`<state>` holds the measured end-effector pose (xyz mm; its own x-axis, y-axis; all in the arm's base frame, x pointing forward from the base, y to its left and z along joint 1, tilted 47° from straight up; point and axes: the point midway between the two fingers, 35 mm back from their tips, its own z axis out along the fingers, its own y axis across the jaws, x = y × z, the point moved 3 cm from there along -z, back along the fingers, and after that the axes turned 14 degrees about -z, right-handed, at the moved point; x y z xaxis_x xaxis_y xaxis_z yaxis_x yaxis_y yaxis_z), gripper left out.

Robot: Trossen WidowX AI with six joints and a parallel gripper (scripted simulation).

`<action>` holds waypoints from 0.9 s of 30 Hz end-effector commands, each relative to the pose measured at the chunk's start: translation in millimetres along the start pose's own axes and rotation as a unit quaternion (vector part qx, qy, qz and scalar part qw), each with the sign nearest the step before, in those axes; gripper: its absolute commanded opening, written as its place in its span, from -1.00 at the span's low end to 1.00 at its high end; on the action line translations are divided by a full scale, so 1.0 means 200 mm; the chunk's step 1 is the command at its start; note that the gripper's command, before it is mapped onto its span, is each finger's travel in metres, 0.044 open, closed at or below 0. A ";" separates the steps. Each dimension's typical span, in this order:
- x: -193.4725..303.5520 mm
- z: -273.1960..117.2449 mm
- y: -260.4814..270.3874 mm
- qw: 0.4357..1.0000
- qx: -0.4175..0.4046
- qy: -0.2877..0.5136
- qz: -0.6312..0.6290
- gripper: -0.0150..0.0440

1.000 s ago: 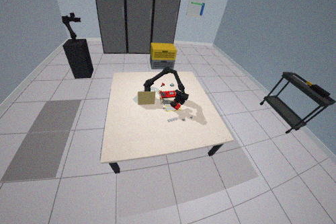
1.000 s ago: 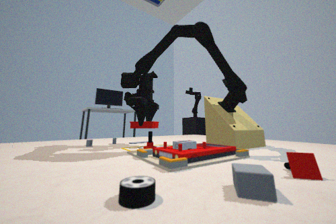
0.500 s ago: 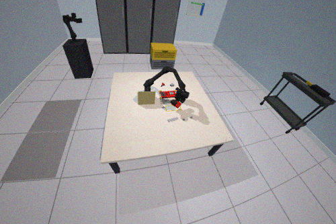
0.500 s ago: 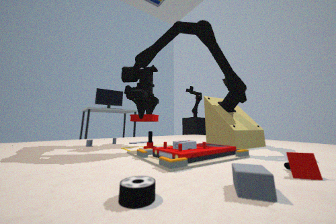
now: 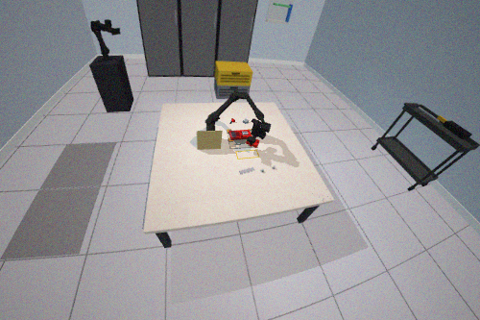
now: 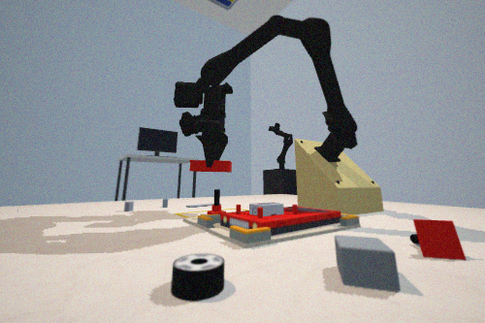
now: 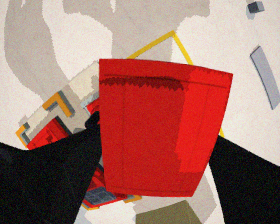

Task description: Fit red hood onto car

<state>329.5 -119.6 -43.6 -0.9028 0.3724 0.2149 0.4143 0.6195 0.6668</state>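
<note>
- Where the top view looks down on the pale, matte table [image 5: 202,205], the black arm [image 5: 230,104] bends over the middle of it; the gripper [image 5: 256,135] hangs beside the red chassis [image 5: 239,134], and a tan wedge-shaped block [image 5: 209,139] stands at the other side; the hood is too small here to tell apart.
- As the exterior view shows, the gripper [image 6: 211,162] points straight down and is clamped on the hood [image 6: 210,166], a flat red shell held level in the air, above one end of the chassis [image 6: 281,217] and well apart from it; short red pegs [image 6: 260,211] stand around the grey box-shaped engine block [image 6: 266,208]; a black cylinder [image 6: 198,275] with a hole, a grey block [image 6: 367,262] and a red flat plate [image 6: 438,239] lie nearer.
- While the wrist view is filled by the hood [image 7: 156,128], its smooth roof sits between two black fingers; the chassis [image 7: 46,136] lies below, at the left side.
</note>
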 end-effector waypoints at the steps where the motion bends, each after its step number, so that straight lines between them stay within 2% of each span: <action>1: 0.02 0.00 0.09 0.999 -0.001 0.000 -0.033 -0.49; 27: 0.24 -0.01 0.67 0.971 -0.007 -0.001 -0.238 -0.49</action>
<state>343.1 -30.2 49.0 -0.9929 0.0794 -0.0890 -0.0057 0.7141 0.7000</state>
